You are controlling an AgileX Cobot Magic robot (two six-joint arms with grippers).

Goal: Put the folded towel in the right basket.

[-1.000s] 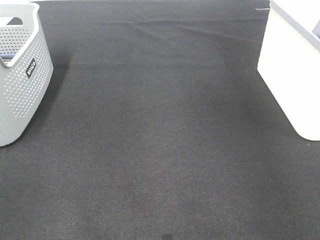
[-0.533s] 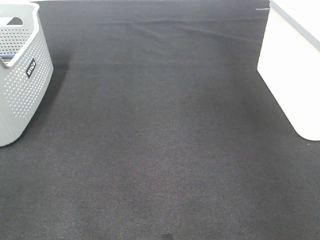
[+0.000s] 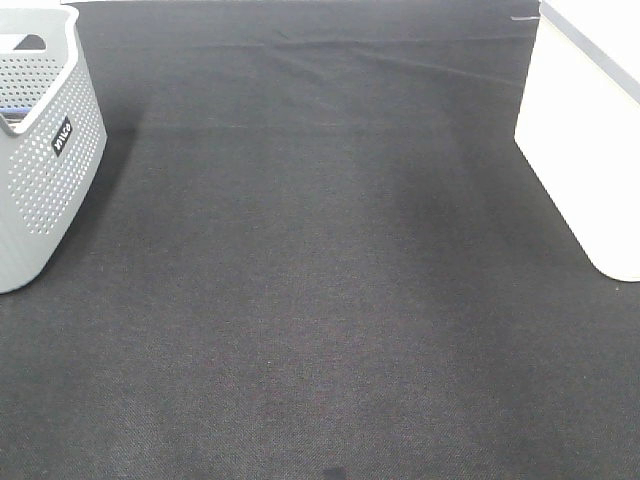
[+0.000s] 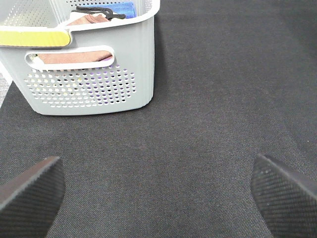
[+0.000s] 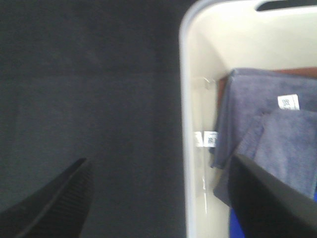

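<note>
The right basket (image 3: 590,150) is white and stands at the right edge of the high view. In the right wrist view its rim (image 5: 184,124) shows, and folded grey-purple towels (image 5: 267,144) lie inside it with white tags. My right gripper (image 5: 158,198) is open and empty, one finger over the dark cloth, the other over the basket. My left gripper (image 4: 158,188) is open and empty above the dark cloth, short of the grey basket (image 4: 89,69). Neither gripper shows in the high view.
The grey perforated basket (image 3: 40,150) stands at the left edge and holds a brown towel (image 4: 74,57), a blue item (image 4: 121,9) and a yellow strip (image 4: 29,37). A dark cloth (image 3: 320,280) covers the table between the baskets.
</note>
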